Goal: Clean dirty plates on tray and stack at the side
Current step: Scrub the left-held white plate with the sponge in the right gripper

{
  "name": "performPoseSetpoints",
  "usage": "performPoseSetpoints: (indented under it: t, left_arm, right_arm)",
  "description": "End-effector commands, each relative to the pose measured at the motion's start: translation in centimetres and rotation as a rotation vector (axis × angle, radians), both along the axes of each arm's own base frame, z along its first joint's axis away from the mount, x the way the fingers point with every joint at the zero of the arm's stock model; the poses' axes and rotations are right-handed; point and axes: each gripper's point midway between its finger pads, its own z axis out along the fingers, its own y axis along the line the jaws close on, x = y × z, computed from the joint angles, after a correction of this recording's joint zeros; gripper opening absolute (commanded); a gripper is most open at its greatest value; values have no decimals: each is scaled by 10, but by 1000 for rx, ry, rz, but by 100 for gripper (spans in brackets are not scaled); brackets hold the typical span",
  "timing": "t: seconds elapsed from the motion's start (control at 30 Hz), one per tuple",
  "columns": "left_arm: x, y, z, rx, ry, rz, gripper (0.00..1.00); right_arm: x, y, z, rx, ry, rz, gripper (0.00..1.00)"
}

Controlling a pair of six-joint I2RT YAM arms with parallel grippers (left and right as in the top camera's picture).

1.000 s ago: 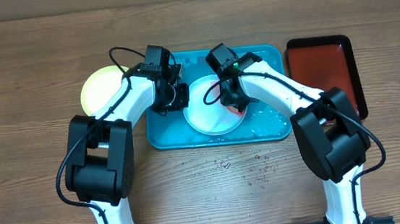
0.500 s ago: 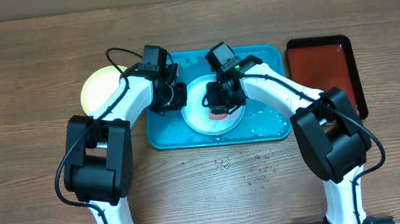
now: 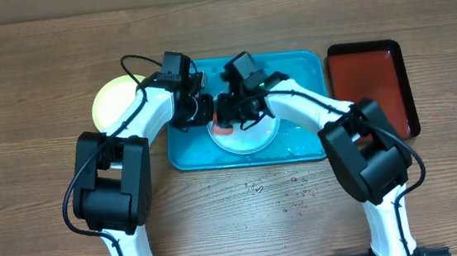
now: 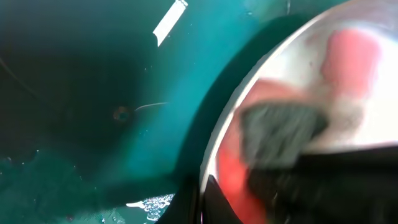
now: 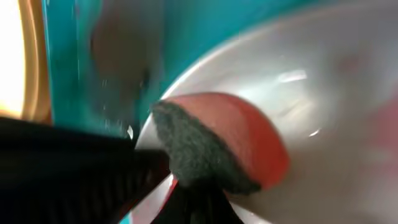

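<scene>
A pale blue-white plate (image 3: 252,137) lies in the teal tray (image 3: 306,65). My left gripper (image 3: 205,113) is shut on the plate's left rim; in the left wrist view its fingers (image 4: 200,202) pinch the rim of the plate (image 4: 376,121). My right gripper (image 3: 226,120) is shut on a red sponge with a dark scouring pad (image 3: 224,131) and presses it on the plate's left part, close to the left gripper. The right wrist view shows the sponge (image 5: 208,146) on the plate (image 5: 336,130), held by the right gripper (image 5: 193,202). A yellow-green plate (image 3: 114,101) lies on the table left of the tray.
A smaller dark red black-rimmed tray (image 3: 371,82) stands on the table right of the teal tray. Water or foam lies on the teal tray's floor (image 3: 300,142), and small drops dot the table in front of it (image 3: 292,195). The two wrists are close together.
My right gripper has swept the sponge leftward across the plate, from its right side to its left part. The left gripper has kept its hold on the rim.
</scene>
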Motion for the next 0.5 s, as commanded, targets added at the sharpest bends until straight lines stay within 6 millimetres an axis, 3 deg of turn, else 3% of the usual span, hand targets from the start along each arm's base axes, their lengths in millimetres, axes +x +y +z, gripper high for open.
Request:
performPoseSetpoints:
  t: [0.0, 0.1, 0.17, 0.4, 0.47]
  left_arm:
    - [-5, -12, 4, -63, 25, -8, 4]
    - [-6, -12, 3, -63, 28, -7, 4]
    - [-6, -12, 3, -61, 28, -10, 4]
    - [-7, -11, 3, -58, 29, -9, 4]
    - [-7, -11, 3, -58, 29, -9, 4]
  right_arm:
    - [33, -55, -24, -105, -1, -180, 4]
    - [36, -95, -34, -266, 3, -277, 4]
    - [33, -111, -33, -347, 15, -299, 4]
    - [32, -146, 19, -553, 16, -370, 4]
    - [21, -152, 19, -587, 53, -360, 4]
